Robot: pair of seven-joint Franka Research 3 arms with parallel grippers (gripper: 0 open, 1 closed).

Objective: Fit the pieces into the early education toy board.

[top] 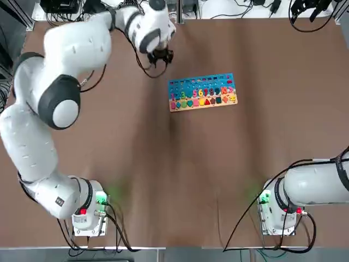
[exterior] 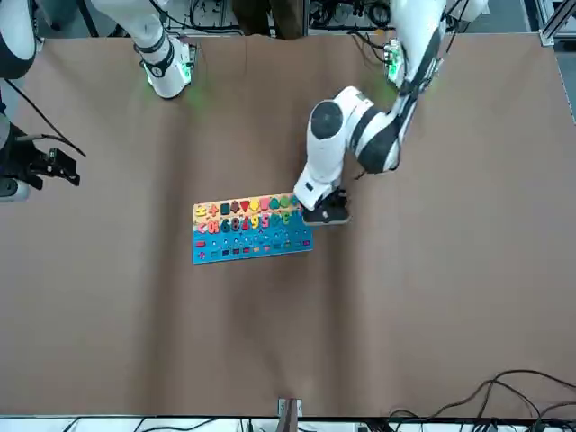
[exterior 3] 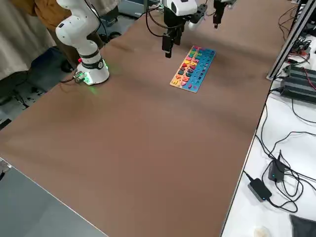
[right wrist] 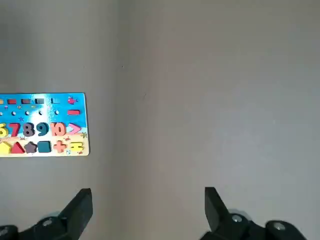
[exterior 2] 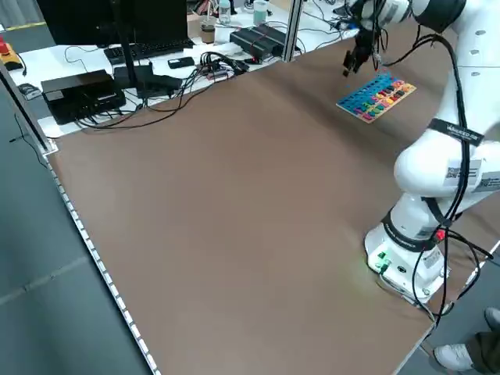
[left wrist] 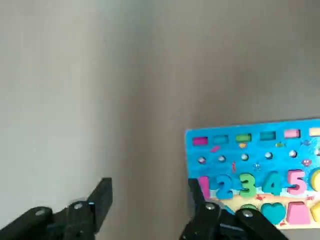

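on matte brown tabletop (top: pixel 163 164) lies the flat rectangular board (top: pixel 202 91); left claw (top: pixel 160 57) spread, empty, beside it.

The left claw (left wrist: pixel 150 200) hung open and empty over bare table (left wrist: pixel 100 75), the toy board (left wrist: pixel 255 175) just beyond one fingertip (left wrist: pixel 196 192).

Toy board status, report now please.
Left hand open, empty, off the toy board's left end. Right hand open, parked. No loose pieces visible. Nothing in the way.
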